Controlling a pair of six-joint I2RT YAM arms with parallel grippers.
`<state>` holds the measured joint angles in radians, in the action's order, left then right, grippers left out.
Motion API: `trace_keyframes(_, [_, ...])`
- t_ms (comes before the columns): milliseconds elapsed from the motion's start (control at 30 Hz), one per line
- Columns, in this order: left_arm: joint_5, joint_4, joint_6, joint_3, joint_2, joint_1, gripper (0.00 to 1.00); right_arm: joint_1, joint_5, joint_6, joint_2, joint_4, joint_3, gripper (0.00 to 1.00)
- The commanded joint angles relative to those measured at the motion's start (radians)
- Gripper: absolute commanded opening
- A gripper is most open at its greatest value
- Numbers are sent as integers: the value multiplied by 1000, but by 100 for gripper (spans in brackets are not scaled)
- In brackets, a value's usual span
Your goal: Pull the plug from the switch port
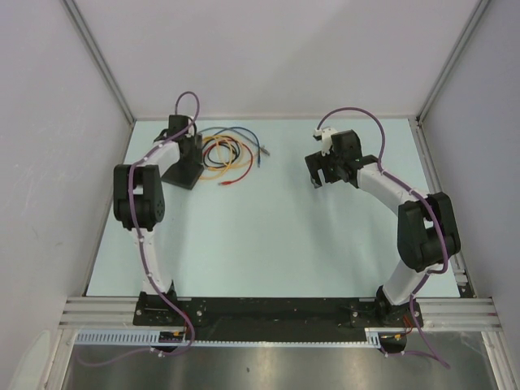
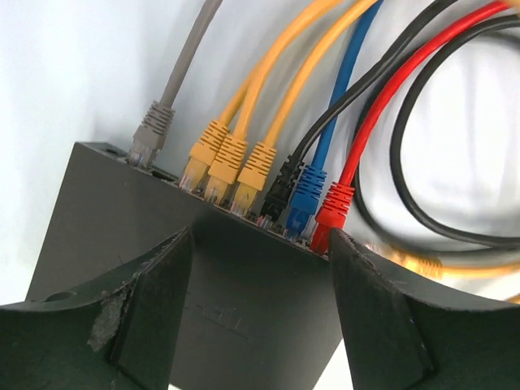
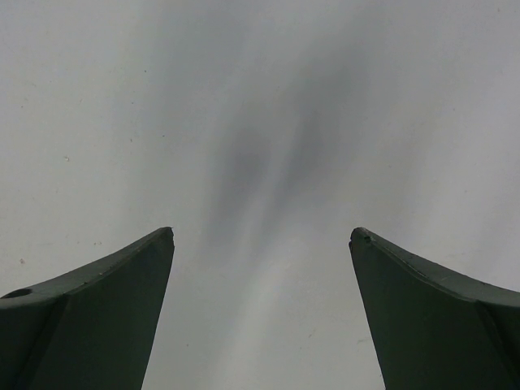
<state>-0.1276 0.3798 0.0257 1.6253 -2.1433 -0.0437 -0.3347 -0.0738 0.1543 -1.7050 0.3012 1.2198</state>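
Plainly, the job is barely begun, since every plug in the switch is still seated and nothing has been pulled. On the pale table (image 1: 268,236) the switch (image 1: 183,171) sits at the far left, with loose cables (image 1: 227,154) coiled just beside it toward the middle. The left gripper (image 1: 187,148) hangs right over the switch, while the right gripper (image 1: 319,177) hovers well apart on the other side above bare tabletop, its jaws spread wide and holding nothing. From the left wrist, the switch (image 2: 122,236) fills the lower view, its socket edge facing away. Along that edge sit a grey plug (image 2: 150,134), three yellow plugs (image 2: 231,158), a black plug (image 2: 280,183), a blue plug (image 2: 305,191) and a red plug (image 2: 331,207). The left gripper (image 2: 260,236) is open, its dark fingers (image 2: 122,325) over the box top and short of the plugs, gripping none. The red plug lies just beside one fingertip and the grey one well off to the other side. Reaching forward, closing on one plug and drawing it out are all still left, and I cannot tell which plug is meant.
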Motion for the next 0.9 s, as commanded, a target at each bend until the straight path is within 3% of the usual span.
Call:
trace_keyframes(0, [120, 143, 42, -154, 52, -13, 72, -6, -12, 8, -5, -14, 33, 95])
trace_keyframes(133, [174, 107, 45, -309, 124, -22, 71, -6, -14, 8, -1, -16, 26, 95])
trace_keyframes(533, [283, 27, 2, -588, 348, -74, 71, 0, -14, 11, 31, -25, -26, 95])
trace_keyframes(700, [284, -11, -9, -627, 508, -71, 72, 6, -15, 8, 41, -31, -39, 95])
trace_keyframes(800, [246, -25, 29, -601, 609, -67, 78, 11, -24, 4, 42, -31, -43, 95])
trace_keyframes(833, [209, -15, 49, -558, 615, -53, 86, 13, -29, 2, 41, -33, -45, 95])
trace_keyframes(867, [191, 23, 95, -533, 603, -41, 88, 14, -29, 2, 41, -34, -48, 95])
